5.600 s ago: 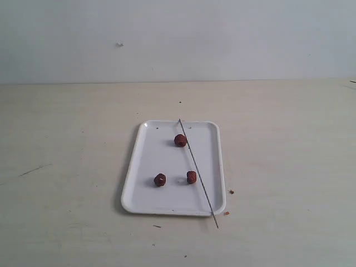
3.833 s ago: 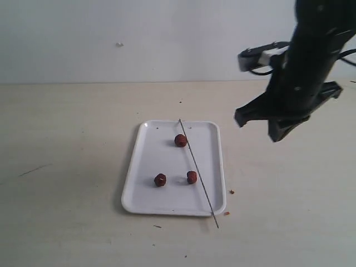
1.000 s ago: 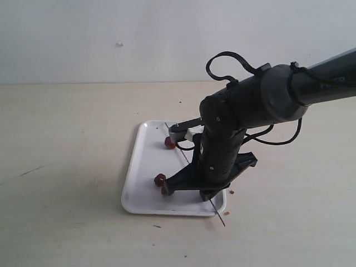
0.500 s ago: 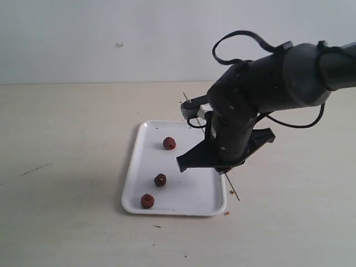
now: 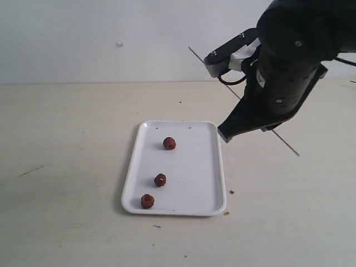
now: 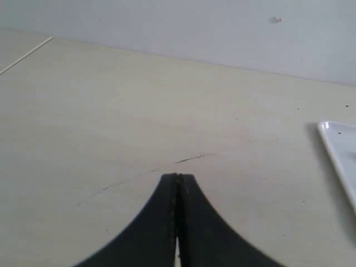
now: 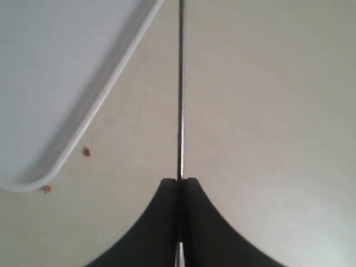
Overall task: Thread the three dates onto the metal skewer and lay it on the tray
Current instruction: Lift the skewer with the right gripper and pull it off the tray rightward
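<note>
Pale wooden table [image 5: 67,139] and blank wall [image 5: 111,33] frame a tray [image 5: 129,172] that no longer has the skewer [image 5: 286,143] lying across it: the right gripper [image 7: 179,181] has raised the rod clear, its jaws pressed together on the thin metal, so the rod hangs tilted in the air to the right of the tray, one end toward the wall. The pickup knocked the fruit about; the near date [image 5: 147,201] now sits by the tray's front left corner and the far date [image 5: 169,143] has slid left, while the middle date [image 5: 160,179] keeps its place. All three lie loose and apart inside the rim, none pierced yet, so threading has not begun. The left gripper [image 6: 177,177] is closed on nothing over bare table left of the tray, and probably has to fetch a date next
</note>
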